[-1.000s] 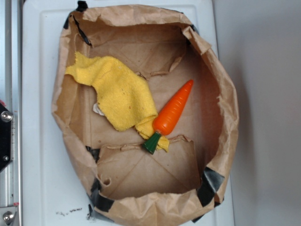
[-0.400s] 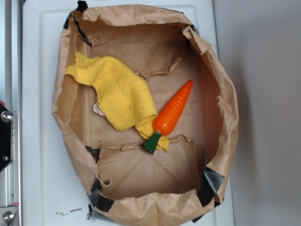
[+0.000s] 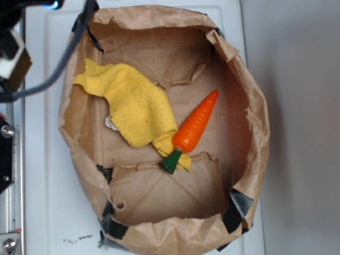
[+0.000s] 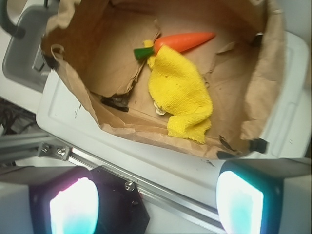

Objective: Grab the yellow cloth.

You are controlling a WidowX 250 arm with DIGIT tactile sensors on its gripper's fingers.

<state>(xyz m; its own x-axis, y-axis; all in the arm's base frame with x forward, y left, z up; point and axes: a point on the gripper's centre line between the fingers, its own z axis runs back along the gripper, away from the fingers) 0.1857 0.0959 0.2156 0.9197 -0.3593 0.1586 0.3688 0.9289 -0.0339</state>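
Nothing is grasped yet: the gripper (image 4: 156,202) hangs wide apart and empty, with the cloth (image 4: 181,92) lying well ahead of it in the bag (image 4: 73,78).

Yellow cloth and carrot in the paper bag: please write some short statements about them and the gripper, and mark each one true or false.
1. The yellow cloth lies inside the brown paper bag. True.
2. The toy carrot lies outside the bag on the white surface. False: it is inside the bag, beside the cloth.
3. The carrot's green stem rests on a corner of the cloth. True.
4. The gripper is clamped on the cloth. False: in the wrist view its fingers stand wide apart, outside the bag, holding nothing.
5. Black tape shows on the bag's rim. True.
6. The cloth covers the carrot's tip. False: the whole orange body is in plain sight.
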